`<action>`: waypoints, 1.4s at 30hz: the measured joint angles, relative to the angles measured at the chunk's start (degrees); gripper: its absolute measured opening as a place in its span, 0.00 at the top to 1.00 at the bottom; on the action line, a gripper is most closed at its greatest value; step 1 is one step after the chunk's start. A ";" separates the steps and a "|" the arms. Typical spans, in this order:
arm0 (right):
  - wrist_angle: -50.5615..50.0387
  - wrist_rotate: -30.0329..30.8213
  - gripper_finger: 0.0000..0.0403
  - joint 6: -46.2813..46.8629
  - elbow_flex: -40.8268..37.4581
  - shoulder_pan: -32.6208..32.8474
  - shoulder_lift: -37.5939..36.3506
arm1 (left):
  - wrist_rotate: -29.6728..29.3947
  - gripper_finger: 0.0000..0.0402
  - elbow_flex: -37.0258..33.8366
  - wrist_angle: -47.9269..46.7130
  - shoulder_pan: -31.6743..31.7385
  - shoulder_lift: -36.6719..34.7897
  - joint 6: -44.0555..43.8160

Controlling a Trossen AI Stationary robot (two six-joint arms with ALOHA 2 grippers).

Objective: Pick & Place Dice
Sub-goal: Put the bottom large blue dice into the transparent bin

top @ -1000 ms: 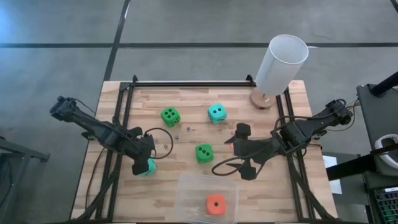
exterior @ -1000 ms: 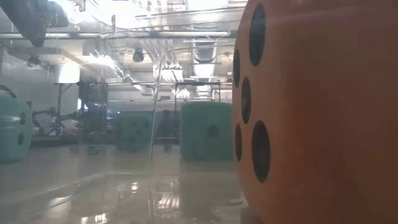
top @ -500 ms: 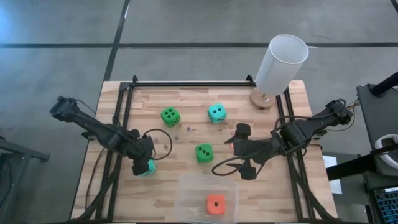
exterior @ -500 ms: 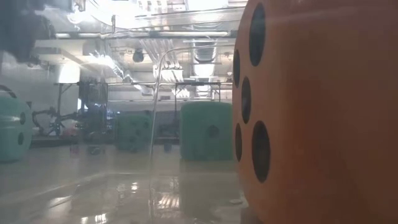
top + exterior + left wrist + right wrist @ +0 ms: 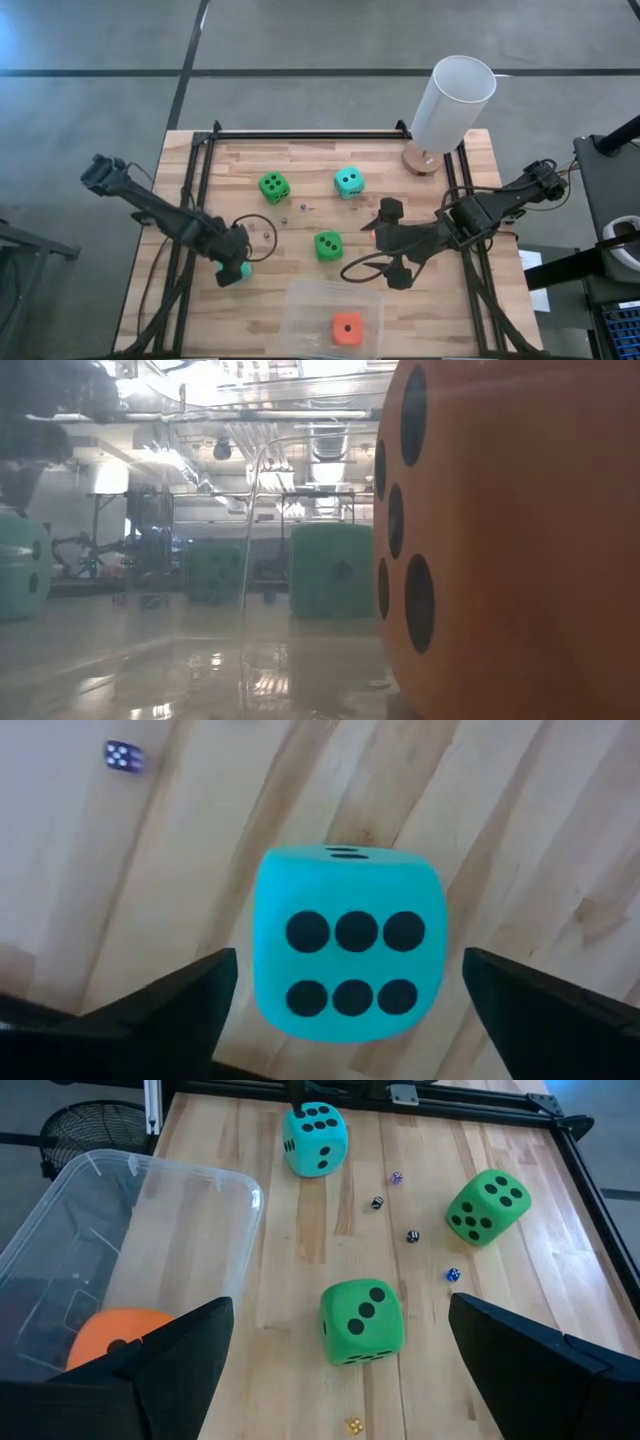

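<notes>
Left gripper (image 5: 340, 1010) stood over a teal die (image 5: 347, 945) near the tabletop's (image 5: 300, 170) left edge, fingers (image 5: 160, 1005) spread wide either side, not touching it. Right gripper (image 5: 340, 1370) waited mid-table, fingers apart and empty, facing a green die (image 5: 362, 1323). Orange die (image 5: 347, 328) sat in the clear bin (image 5: 300, 300).

Risk, as I judged it: closing off-centre could squeeze the soft cube sideways and roll it toward the edge.

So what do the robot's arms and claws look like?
Both arms are black and thin with chunky joints, and black cables loop beside them. The left gripper and the right gripper each have two flat, dark, wedge-shaped fingers. No markings show.
</notes>
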 joint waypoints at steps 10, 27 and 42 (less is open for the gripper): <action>-0.01 0.00 0.09 0.00 0.01 0.01 0.00 | 0.02 0.02 -1.14 -0.44 -2.24 2.76 0.07; -0.02 0.00 0.09 0.00 0.02 0.02 0.00 | -0.27 0.01 -0.49 0.02 -2.39 4.15 0.68; 0.04 0.00 0.09 0.00 0.02 0.02 0.00 | -1.14 0.01 -0.07 0.56 -2.50 5.54 1.55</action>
